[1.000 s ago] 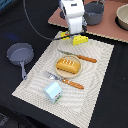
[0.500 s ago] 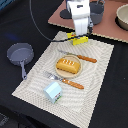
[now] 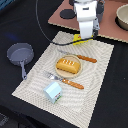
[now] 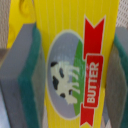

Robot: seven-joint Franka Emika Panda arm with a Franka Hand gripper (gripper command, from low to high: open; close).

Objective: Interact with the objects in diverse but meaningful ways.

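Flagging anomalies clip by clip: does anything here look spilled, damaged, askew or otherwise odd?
Nothing stands out. The golden-brown bread loaf sits on its plate, the pale blue-and-white milk carton stands upright on the striped placemat, and the yellow butter box with red label sits between the gripper jaws. No spills or visible damage.

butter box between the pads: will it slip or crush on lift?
The butter box looks flat-sided and rigid, so probably no crushing. Its glossy printed face may be slippery, though the green pads look soft and grippy. Likely light, being toy-sized beside the bread loaf.
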